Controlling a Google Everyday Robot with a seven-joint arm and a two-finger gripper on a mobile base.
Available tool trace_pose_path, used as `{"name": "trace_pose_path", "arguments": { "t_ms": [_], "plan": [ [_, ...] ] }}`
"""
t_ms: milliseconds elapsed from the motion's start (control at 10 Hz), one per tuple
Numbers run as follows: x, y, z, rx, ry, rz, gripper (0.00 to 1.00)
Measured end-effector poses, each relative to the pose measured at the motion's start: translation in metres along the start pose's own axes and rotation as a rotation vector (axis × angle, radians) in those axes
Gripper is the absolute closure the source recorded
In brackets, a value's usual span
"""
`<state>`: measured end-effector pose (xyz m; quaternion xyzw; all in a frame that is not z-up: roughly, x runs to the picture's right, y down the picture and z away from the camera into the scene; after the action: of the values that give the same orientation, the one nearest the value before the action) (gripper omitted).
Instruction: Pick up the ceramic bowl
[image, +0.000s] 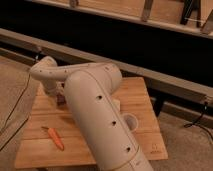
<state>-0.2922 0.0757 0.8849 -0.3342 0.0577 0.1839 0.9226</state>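
My white arm (95, 115) reaches across the wooden table (140, 100) from the lower right to the far left. The gripper (58, 96) is at the arm's far end, low over the table's left part, mostly hidden by the wrist. Only a small dark maroon sliver of the ceramic bowl (61, 100) shows right under the gripper. I cannot tell whether the gripper touches or holds it.
An orange carrot (55, 138) lies on the table's front left. A white paper cup (131, 121) stands right of my arm. A black cable (15, 107) runs over the floor on the left. A long dark rail (150, 75) runs behind the table.
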Motion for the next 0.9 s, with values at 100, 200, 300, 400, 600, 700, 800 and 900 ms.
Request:
{"name": "trace_pose_path", "arguments": {
  "t_ms": [100,200,300,400,600,700,800,900],
  "plan": [
    [-0.004,0.0,0.007,-0.007,0.005,-0.004,0.35],
    [-0.006,-0.001,0.01,-0.01,0.009,-0.002,0.35],
    [-0.006,-0.005,0.016,-0.015,0.014,0.004,0.35],
    [-0.007,-0.008,0.021,-0.02,0.021,0.009,0.35],
    [-0.007,-0.013,0.029,-0.03,0.033,0.018,0.35],
    [-0.007,-0.015,0.034,-0.035,0.04,0.021,0.35],
    [-0.007,-0.016,0.038,-0.039,0.045,0.024,0.35],
    [-0.007,-0.019,0.042,-0.045,0.05,0.028,0.35]
  ]
}}
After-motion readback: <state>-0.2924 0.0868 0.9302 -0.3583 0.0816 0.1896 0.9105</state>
